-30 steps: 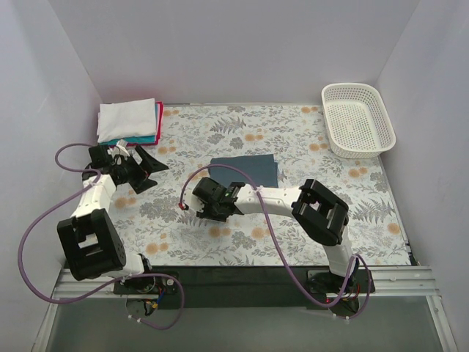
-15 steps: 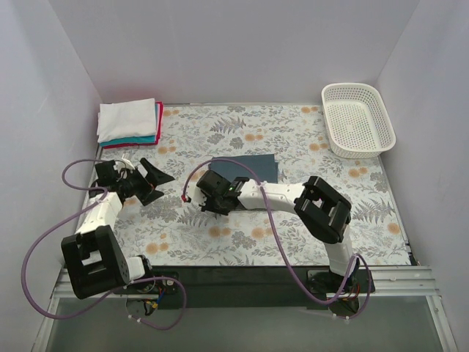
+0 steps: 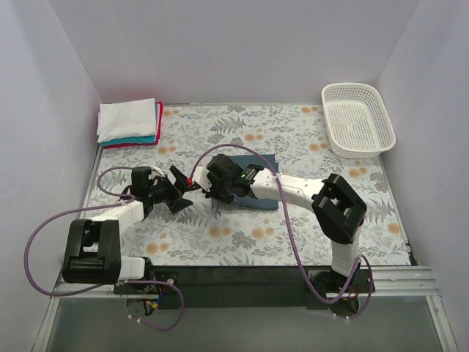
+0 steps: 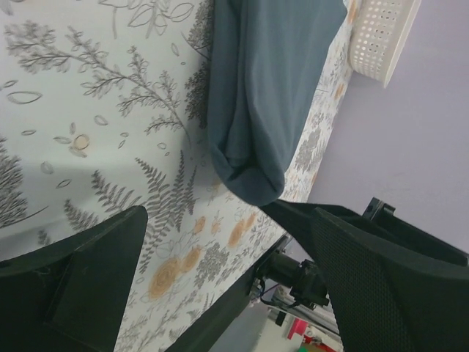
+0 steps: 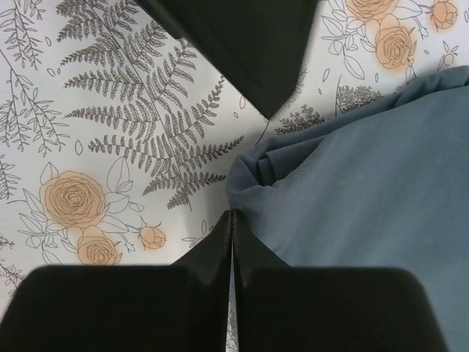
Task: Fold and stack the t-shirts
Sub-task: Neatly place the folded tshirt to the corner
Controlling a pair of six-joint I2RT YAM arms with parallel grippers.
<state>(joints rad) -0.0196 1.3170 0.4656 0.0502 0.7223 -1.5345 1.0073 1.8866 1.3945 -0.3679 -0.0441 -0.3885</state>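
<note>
The dark slate-blue t-shirt lies folded at the table's middle, partly under my right arm. In the right wrist view its rounded corner lies just beyond my right gripper, which is shut, its tips pinching the cloth's edge and holding it up. My right gripper sits at the shirt's near left corner. My left gripper is wide open and empty, just left of that corner, facing the shirt. The folded white, teal and red shirts are stacked at the far left.
A white mesh basket stands at the far right corner and shows in the left wrist view. White walls close in the flowered table on three sides. One finger of the left gripper hangs close above the right gripper's tips.
My left gripper has swung right, from beside the stack to the blue shirt's left corner. My right gripper has moved slightly away from me, with that corner.
</note>
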